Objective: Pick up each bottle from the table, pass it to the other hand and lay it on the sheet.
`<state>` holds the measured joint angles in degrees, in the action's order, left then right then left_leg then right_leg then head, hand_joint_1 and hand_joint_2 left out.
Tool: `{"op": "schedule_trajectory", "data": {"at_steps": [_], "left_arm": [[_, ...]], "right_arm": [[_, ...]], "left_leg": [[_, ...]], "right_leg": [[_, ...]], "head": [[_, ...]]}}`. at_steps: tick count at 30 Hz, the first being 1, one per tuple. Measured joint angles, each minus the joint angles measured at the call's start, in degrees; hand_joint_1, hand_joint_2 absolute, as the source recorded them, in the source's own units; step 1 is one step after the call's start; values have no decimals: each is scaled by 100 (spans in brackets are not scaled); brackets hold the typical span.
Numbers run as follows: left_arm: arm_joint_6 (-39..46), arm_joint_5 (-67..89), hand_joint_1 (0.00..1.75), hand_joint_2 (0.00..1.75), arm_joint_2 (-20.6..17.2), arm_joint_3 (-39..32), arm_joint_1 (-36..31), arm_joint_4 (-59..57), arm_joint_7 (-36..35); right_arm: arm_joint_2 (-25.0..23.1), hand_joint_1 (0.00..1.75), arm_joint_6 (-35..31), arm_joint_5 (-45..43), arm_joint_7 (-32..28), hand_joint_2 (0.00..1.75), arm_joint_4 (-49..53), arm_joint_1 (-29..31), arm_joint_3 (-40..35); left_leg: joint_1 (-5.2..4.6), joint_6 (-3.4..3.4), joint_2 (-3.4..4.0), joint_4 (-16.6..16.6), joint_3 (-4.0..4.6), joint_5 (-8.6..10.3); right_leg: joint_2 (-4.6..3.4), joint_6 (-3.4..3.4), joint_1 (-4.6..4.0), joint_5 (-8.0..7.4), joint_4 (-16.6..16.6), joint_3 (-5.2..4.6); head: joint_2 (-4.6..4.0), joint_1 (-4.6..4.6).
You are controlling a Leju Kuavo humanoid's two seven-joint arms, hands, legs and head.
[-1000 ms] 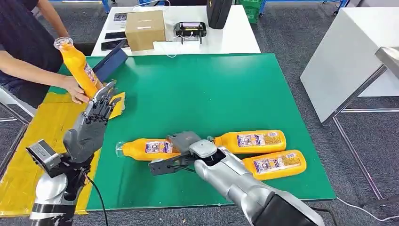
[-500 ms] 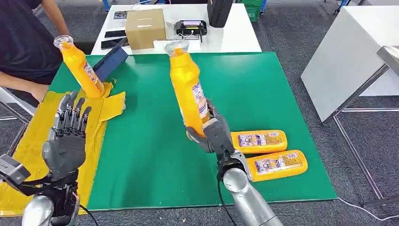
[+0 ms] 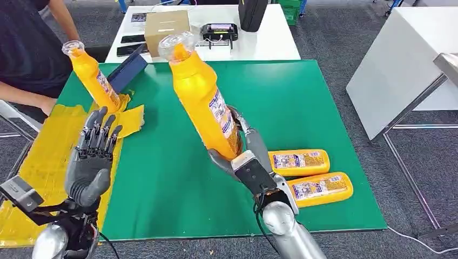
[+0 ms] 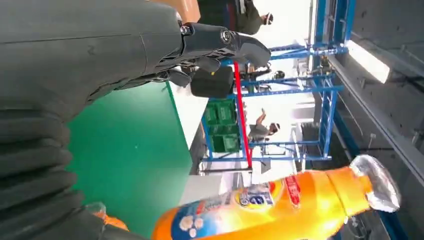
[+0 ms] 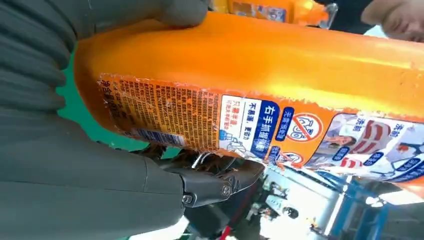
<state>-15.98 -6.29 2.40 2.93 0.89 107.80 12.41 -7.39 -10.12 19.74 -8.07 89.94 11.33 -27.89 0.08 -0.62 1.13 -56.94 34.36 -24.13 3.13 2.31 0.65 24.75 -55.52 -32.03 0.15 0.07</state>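
Note:
My right hand (image 3: 246, 156) grips the lower end of an orange bottle (image 3: 202, 97) with a clear cap, raised over the green table (image 3: 302, 97) and leaning to the left; the right wrist view has its label (image 5: 260, 125) close up. My left hand (image 3: 93, 159) is raised with its fingers spread and nothing in them, left of the bottle and apart from it. The left wrist view catches the held bottle (image 4: 280, 210) beyond the fingers (image 4: 220, 40). A second orange bottle (image 3: 93, 75) stands leaning at the yellow sheet (image 3: 38, 162). Two more bottles (image 3: 300, 160) (image 3: 320, 189) lie on the table's right side.
A person in dark clothes (image 3: 27, 48) is at the far left. Behind the green table is a white table (image 3: 270, 46) with a cardboard box (image 3: 167, 26), a black device (image 3: 219, 31) and phones. A dark blue flat object (image 3: 127, 69) lies at the back left. A white cabinet (image 3: 399, 59) stands right.
My right hand has carried the bottle up and leftward, tilting it further toward my left hand. My left hand has lowered slightly. A second ago the bottle lay on the table under my right hand.

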Motion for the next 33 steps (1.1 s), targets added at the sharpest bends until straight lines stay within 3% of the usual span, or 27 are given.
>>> {"op": "schedule_trajectory", "data": {"at_steps": [9,21,22,23,33], "left_arm": [[-190,31,0,175,-11,214,-10,0,7],[-448,-297,0,175,-57,420,-4,-66,-74],[-448,-354,51,175,-59,426,-4,-68,-96],[-452,-420,175,175,-63,429,-5,-68,-105],[-586,-872,175,175,-111,418,60,-155,-127]], "right_arm": [[96,175,1209,597,385,175,15,398,-830],[159,175,1550,982,398,175,-195,917,-1979],[160,175,1563,1003,398,175,-216,947,-2051],[159,175,1567,1019,398,175,-236,978,-2113],[166,175,1567,1027,400,175,-439,1186,-2367]], "left_leg": [[1,0,1,0,0,1],[0,0,1,0,0,1],[0,0,2,0,0,1],[0,0,2,0,-1,1],[0,0,2,0,0,1]], "right_leg": [[-1,0,-1,0,-1,1],[-3,0,0,0,0,0],[-3,0,0,0,-1,0],[-3,0,0,0,-1,0],[-4,0,0,0,-1,-2]], "head": [[0,2],[0,2],[0,2],[0,4],[0,2]]}}
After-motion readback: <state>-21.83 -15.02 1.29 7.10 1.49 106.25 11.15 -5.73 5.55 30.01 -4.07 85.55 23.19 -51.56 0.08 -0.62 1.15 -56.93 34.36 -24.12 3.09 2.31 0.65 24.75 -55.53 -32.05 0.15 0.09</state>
